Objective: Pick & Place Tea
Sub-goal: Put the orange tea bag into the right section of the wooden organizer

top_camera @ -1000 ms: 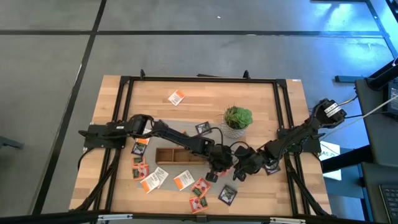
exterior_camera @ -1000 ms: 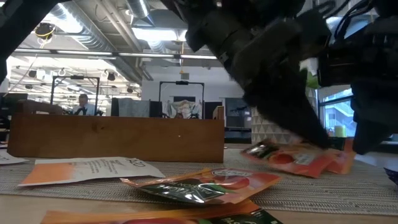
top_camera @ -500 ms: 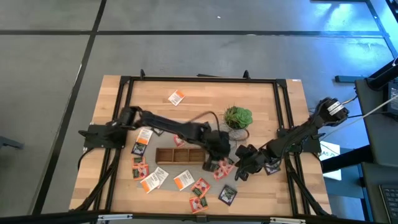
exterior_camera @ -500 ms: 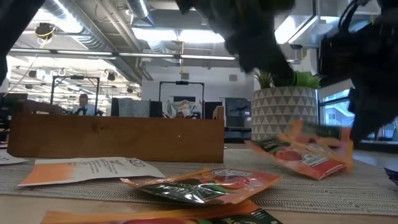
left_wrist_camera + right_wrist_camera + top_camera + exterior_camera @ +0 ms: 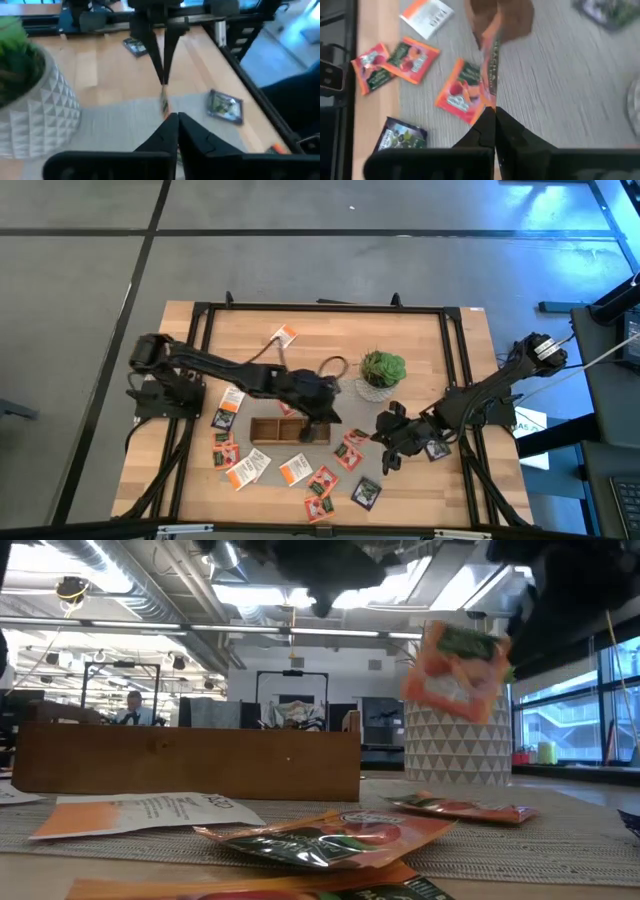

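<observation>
Several tea sachets lie on the grey mat (image 5: 400, 480), among them a red-orange one (image 5: 350, 450) and a dark one (image 5: 366, 492). My right gripper (image 5: 492, 111) is shut on another red-orange sachet (image 5: 455, 670), which hangs in the air in front of the potted plant (image 5: 458, 745). My left gripper (image 5: 176, 117) is shut with nothing in it. It hovers over the right end of the wooden tray (image 5: 290, 430), facing the held sachet (image 5: 163, 102). My right gripper pinches the red-orange sachet by one edge (image 5: 491, 102) between its two fingers, slanting down from the table's right side. The sachet is seen edge-on from the wrist. It is lifted clear of the mat and hangs roughly upright, its green end (image 5: 468, 642) up.
The potted plant (image 5: 382, 370) stands just beyond both grippers. More sachets lie left of the tray (image 5: 222, 442), at the near edge (image 5: 320, 502) and at the far side (image 5: 284, 336). One dark sachet (image 5: 436, 448) lies under my right arm. Black frame rails (image 5: 455, 360) line the table.
My left gripper has risen and drawn back toward the table's left, from the sachets to above the tray's right end. My right gripper has risen and rolled, lifting one red-orange sachet clear of the mat. Another red-orange sachet stays flat on the mat.
</observation>
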Robot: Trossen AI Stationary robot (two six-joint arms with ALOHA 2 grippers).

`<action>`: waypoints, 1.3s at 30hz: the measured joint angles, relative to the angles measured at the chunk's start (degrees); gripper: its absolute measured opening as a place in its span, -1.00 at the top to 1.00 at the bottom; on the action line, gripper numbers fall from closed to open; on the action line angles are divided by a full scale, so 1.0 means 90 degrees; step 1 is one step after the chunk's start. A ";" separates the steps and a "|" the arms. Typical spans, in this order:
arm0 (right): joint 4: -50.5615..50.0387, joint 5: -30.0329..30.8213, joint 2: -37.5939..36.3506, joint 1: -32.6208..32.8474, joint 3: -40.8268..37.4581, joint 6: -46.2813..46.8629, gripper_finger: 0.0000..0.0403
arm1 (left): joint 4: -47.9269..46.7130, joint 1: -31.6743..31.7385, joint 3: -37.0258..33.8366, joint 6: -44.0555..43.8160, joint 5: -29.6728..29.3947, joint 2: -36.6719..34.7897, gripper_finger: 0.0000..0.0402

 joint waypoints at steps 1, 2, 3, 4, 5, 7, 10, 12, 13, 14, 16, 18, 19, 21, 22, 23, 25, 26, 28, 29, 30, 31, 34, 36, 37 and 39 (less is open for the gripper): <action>-0.0001 -0.0004 0.0002 -0.0059 0.0089 -0.0216 0.99 | 0.0333 -0.0031 -0.0295 -0.0083 -0.0179 -0.0189 0.98; -0.0017 -0.0002 0.0002 -0.0127 0.0182 -0.0430 0.99 | 0.0589 -0.0050 -0.0600 -0.0139 -0.0350 -0.0398 0.99; 0.0005 -0.0007 0.0002 -0.0199 0.0278 -0.0655 0.99 | 0.0802 -0.0080 -0.0854 -0.0207 -0.0586 -0.0592 0.99; 0.0012 -0.0006 0.0002 -0.0293 0.0374 -0.0828 0.99 | 0.1063 -0.0095 -0.1074 -0.0249 -0.0822 -0.0762 0.99; -0.0007 -0.0006 0.0002 -0.0389 0.0473 -0.0999 0.99 | 0.1148 -0.0099 -0.1293 -0.0296 -0.1063 -0.0947 0.98; 0.0049 -0.0045 0.0002 -0.0603 0.0673 -0.1381 0.99 | 0.1218 -0.0095 -0.1663 -0.0401 -0.1551 -0.1287 0.97; 0.0050 -0.0221 0.0002 -0.0939 0.0898 -0.1895 0.99 | 0.1242 -0.0109 -0.2094 -0.0605 -0.2177 -0.1771 0.95; 0.0044 -0.0384 0.0007 -0.1172 0.0994 -0.2146 0.99 | 0.1275 -0.0167 -0.2304 -0.0841 -0.2571 -0.2017 0.95; 0.0076 -0.0434 0.0007 -0.1275 0.1029 -0.2226 0.99 | 0.1263 -0.0204 -0.2413 -0.0976 -0.2759 -0.2132 0.95; 0.0139 -0.0514 0.0007 -0.1397 0.1053 -0.2318 0.99 | 0.1232 -0.0258 -0.2516 -0.1058 -0.2901 -0.2235 0.95; 0.0333 -0.0686 0.0053 -0.1617 0.1095 -0.2416 0.99 | 0.1122 -0.0301 -0.2596 -0.1110 -0.2994 -0.2339 0.96; 0.0456 -0.1006 0.0185 -0.1826 0.1213 -0.2592 0.99 | 0.0890 -0.0333 -0.2618 -0.1091 -0.2995 -0.2427 0.97; 0.0482 -0.1167 0.0288 -0.1922 0.1306 -0.2667 0.99 | 0.0882 -0.0348 -0.2618 -0.1040 -0.2998 -0.2431 0.97; 0.0396 -0.1409 0.0550 -0.2067 0.1553 -0.2842 0.99 | 0.0848 -0.0371 -0.2618 -0.0925 -0.2994 -0.2430 0.97; 0.0313 -0.1504 0.0694 -0.2126 0.1695 -0.2948 0.99 | 0.0850 -0.0372 -0.2618 -0.0845 -0.2991 -0.2428 0.96; 0.0129 -0.1563 0.0830 -0.2174 0.1840 -0.3023 0.99 | 0.0850 -0.0372 -0.2618 -0.0774 -0.2992 -0.2428 0.95; -0.0313 -0.1579 0.1136 -0.2252 0.2162 -0.3167 0.99 | 0.0815 -0.0372 -0.2618 -0.0678 -0.2992 -0.2428 0.95; -0.0540 -0.1583 0.1283 -0.2278 0.2325 -0.3209 0.99 | 0.0799 -0.0372 -0.2618 -0.0659 -0.2994 -0.2428 0.95; -0.0970 -0.1583 0.1578 -0.2325 0.2620 -0.3329 0.99 | 0.0800 -0.0372 -0.2618 -0.0654 -0.2994 -0.2428 0.95; -0.1048 -0.1583 0.1728 -0.2330 0.2760 -0.3368 0.99 | 0.0766 -0.0372 -0.2618 -0.0650 -0.2994 -0.2428 0.96; -0.1097 -0.1581 0.1873 -0.2335 0.2873 -0.3410 0.99 | 0.0703 -0.0372 -0.2618 -0.0643 -0.2994 -0.2428 0.96; -0.1172 -0.1580 0.2011 -0.2335 0.2982 -0.3471 0.99 | 0.0646 -0.0372 -0.2618 -0.0644 -0.2994 -0.2428 0.97; -0.1383 -0.1586 0.2419 -0.2330 0.3307 -0.3571 0.99 | 0.0509 -0.0372 -0.2618 -0.0651 -0.2994 -0.2424 0.97; -0.1655 -0.1664 0.2667 -0.2328 0.3504 -0.3681 0.99 | 0.0499 -0.0372 -0.2618 -0.0654 -0.2992 -0.2424 0.96; -0.1690 -0.1732 0.2774 -0.2328 0.3577 -0.3690 0.99 | 0.0478 -0.0372 -0.2618 -0.0656 -0.2992 -0.2424 0.95; -0.1751 -0.1736 0.2946 -0.2328 0.3654 -0.3685 0.99 | 0.0463 -0.0372 -0.2618 -0.0661 -0.2993 -0.2424 0.94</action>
